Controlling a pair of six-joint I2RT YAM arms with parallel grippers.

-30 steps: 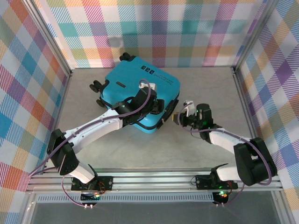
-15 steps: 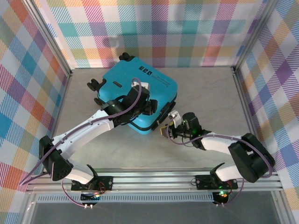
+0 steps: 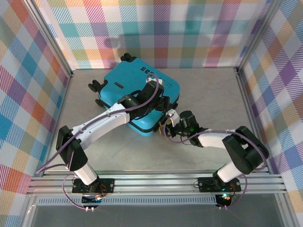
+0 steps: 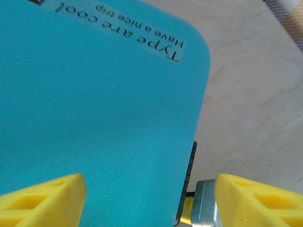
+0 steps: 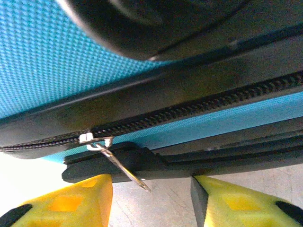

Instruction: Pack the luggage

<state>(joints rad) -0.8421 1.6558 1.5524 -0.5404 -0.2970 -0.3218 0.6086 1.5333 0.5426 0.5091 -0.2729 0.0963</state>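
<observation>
**Top external: closed luggage toward the table's far-left, an arm at each side**

The turquoise luggage (image 3: 128, 78) lies flat and shut on the table (image 3: 213, 104), wheels pointing to the far-left corner. The left gripper (image 4: 147, 198) hangs over the shell's right-hand corner, its yellow fingers (image 4: 42, 198) spread wide with nothing between them. The right gripper (image 5: 151, 201) sits low at the near-right edge by the black zipper. Its fingers are parted, and the metal zipper pull (image 5: 124, 171) dangles between them, unpinched.
</observation>
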